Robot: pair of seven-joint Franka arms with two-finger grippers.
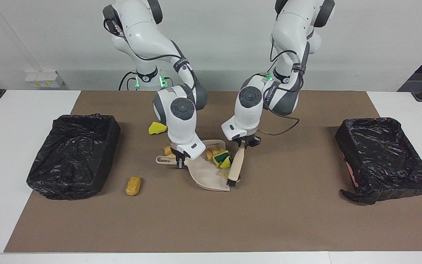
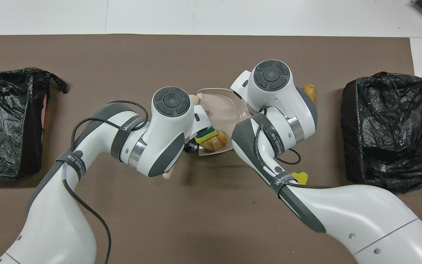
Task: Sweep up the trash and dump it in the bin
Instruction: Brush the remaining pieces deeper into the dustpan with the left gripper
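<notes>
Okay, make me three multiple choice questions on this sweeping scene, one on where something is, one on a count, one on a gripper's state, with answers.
1. Where is the green-and-yellow sponge piece?
A. on the dustpan
B. in a black-lined bin
C. on the white tabletop

2. How many black-lined bins are there?
A. one
B. two
C. three

3. What is the left gripper doing?
A. hanging open
B. shut on the dustpan handle
C. shut on the brush

Answers: 1 A, it lies on the pan beside the bread-like chunk. 2 B, one at each end of the mat, the other here. 3 C, the brush handle runs up into it.
</notes>
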